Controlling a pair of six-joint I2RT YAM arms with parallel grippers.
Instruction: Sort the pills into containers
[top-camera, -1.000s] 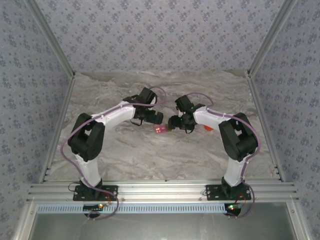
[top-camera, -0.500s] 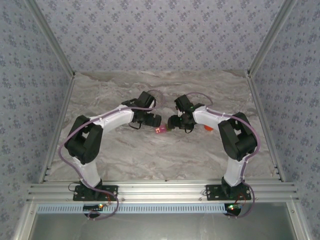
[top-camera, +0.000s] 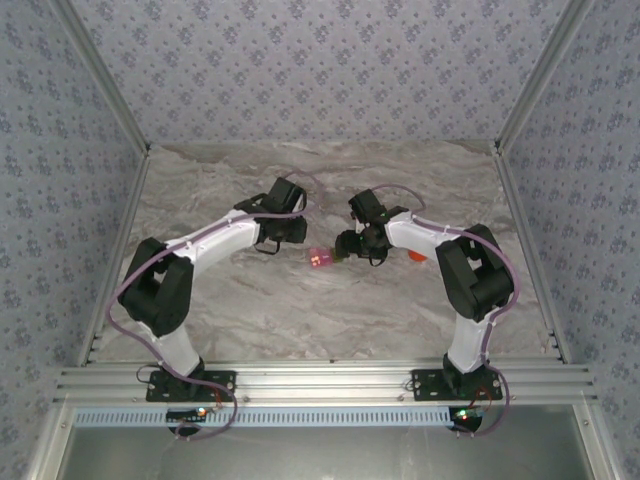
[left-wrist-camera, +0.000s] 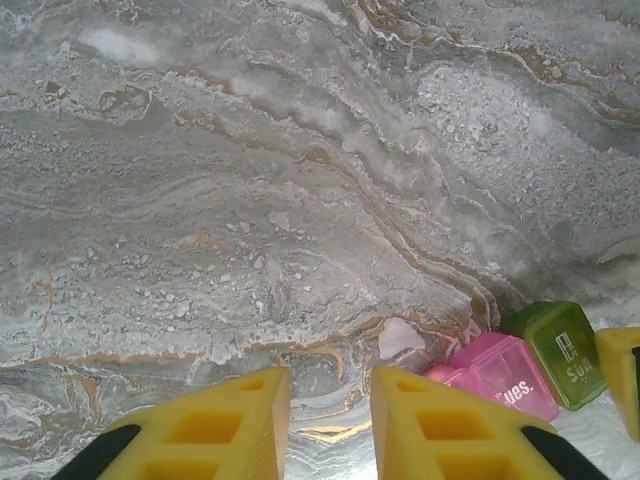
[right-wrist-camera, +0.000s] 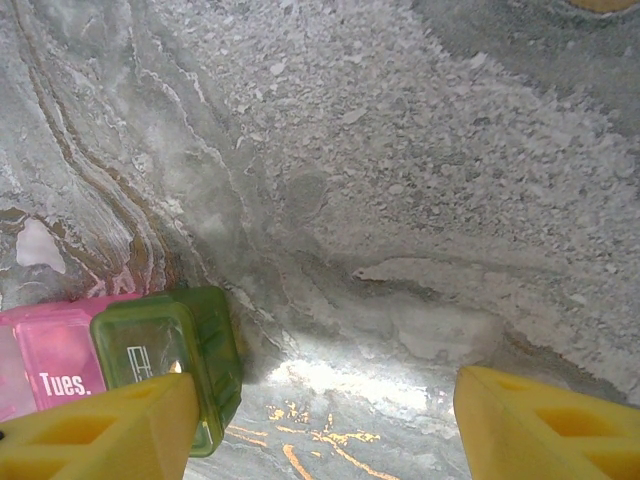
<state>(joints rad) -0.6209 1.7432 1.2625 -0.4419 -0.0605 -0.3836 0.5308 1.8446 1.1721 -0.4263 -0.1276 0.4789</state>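
Note:
The containers are a tiny box of joined compartments (top-camera: 321, 259) lying mid-table: a translucent pink one marked "Tues." (left-wrist-camera: 503, 373) (right-wrist-camera: 52, 367) and an olive-green one (left-wrist-camera: 560, 340) (right-wrist-camera: 172, 350), both with lids down. My left gripper (top-camera: 296, 233) (left-wrist-camera: 330, 390) hovers left of the box, partly open and still closing, with nothing between its yellow fingers. On the box's right side, my right gripper (top-camera: 346, 246) (right-wrist-camera: 325, 385) stands open; its left fingertip (right-wrist-camera: 120, 425) sits against the green compartment. I cannot make out any pills.
An orange-red bottle (top-camera: 415, 254) lies on the marble table (top-camera: 250, 310) just in front of the right arm's forearm. Patterned walls and metal rails (top-camera: 120, 250) close in the table on the left, right and back.
My left gripper has partly closed and risen slightly beside the box. The right gripper and the box have stayed where they were.

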